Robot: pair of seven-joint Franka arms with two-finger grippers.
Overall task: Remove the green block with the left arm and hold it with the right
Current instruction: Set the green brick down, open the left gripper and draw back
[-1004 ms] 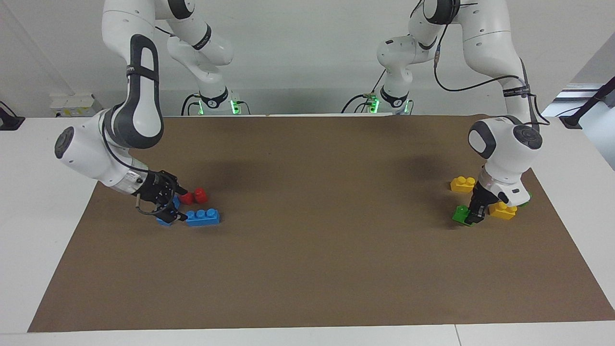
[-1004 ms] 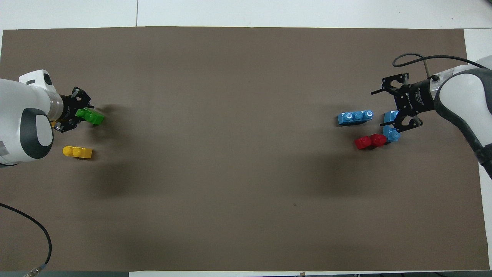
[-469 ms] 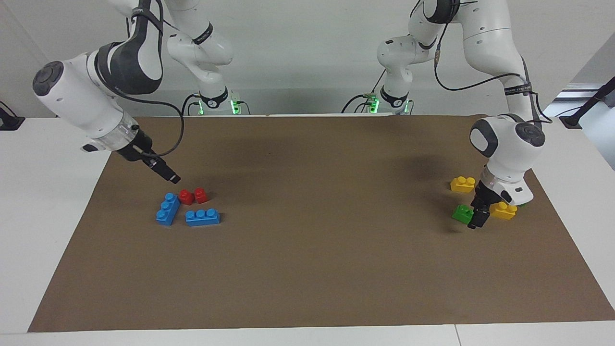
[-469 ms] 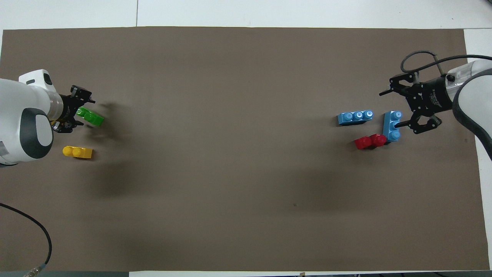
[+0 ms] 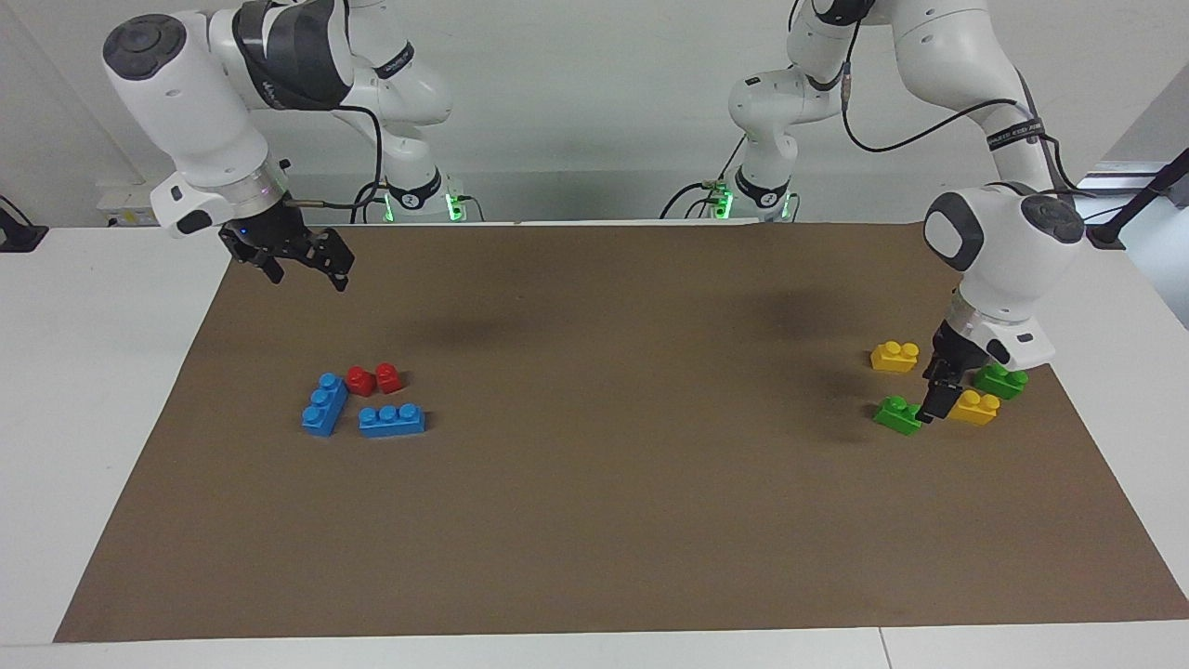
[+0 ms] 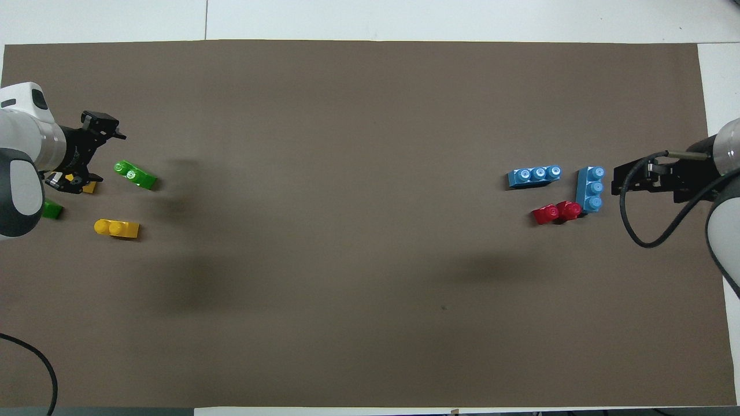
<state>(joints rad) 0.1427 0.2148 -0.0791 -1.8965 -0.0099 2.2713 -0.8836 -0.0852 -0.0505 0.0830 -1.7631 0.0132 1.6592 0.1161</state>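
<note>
Both grippers lifted; two green, two yellow blocks

Left gripper (image 6: 92, 153) open, empty, w/ green block (image 6: 134, 174) just beside its tips on brown mat (image 6: 347, 289); yellow brick (image 6: 117, 228) near. Right gripper (image 6: 627, 178) raised well away from blue brick (image 6: 589, 189).

Robotics lab, two white arms (image 5: 929, 65) bolted by a white table (image 5: 84, 390), brown mat (image 5: 594, 520), bare wall
</note>
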